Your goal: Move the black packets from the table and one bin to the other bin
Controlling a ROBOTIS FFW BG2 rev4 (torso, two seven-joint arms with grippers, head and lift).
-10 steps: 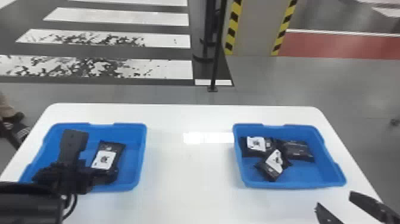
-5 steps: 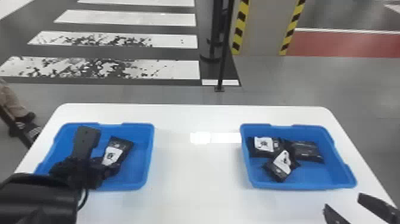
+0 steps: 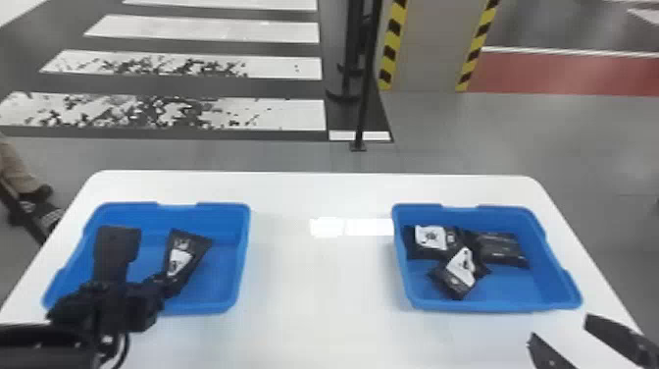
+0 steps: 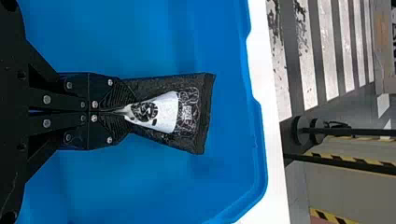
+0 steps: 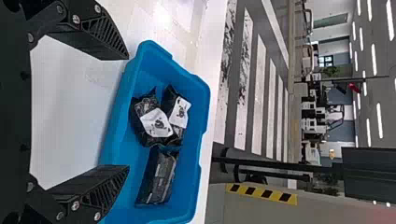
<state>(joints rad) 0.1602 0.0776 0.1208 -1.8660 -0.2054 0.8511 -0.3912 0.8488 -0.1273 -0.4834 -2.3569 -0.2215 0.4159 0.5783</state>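
Blue plastic: left bin (image 3: pixel 242 260), taken as landmark, on the white bench (image 3: pixel 314 314). Left claw (image 3: pixel 165 285) reaches down inside it. Per the left wrist view, the fingers of the left claw (image 4: pixel 128 111) are pressed together on the narrowed end of a black packet (image 4: pixel 187 79); the wide end fans out free. Packet is within the left bin's walls; whether it touches the floor of the bin, cannot tell.

Label on the held packet: white panel (image 4: pixel 163 112), creased toward the grip, carrying a round black emblem. Pale line printing on the black film beside the panel; too small to read.

Right bin (image 3: pixel 490 309): also blue, well apart, to the right of the left bin. Three black packets inside, touching or overlapping:
- first packet (image 3: pixel 417 250), on the side toward the left bin: white panel, dark round emblem.
- second packet (image 3: pixel 443 282), closer to the robot: tilted white panel, dark mark.
- third packet (image 3: pixel 500 248), farthest from the left bin: greyish print on the upward face, illegible.

Right claw (image 3: pixel 559 329): right of the left bin and nearer the robot. Fingers spread, nothing between the tips.
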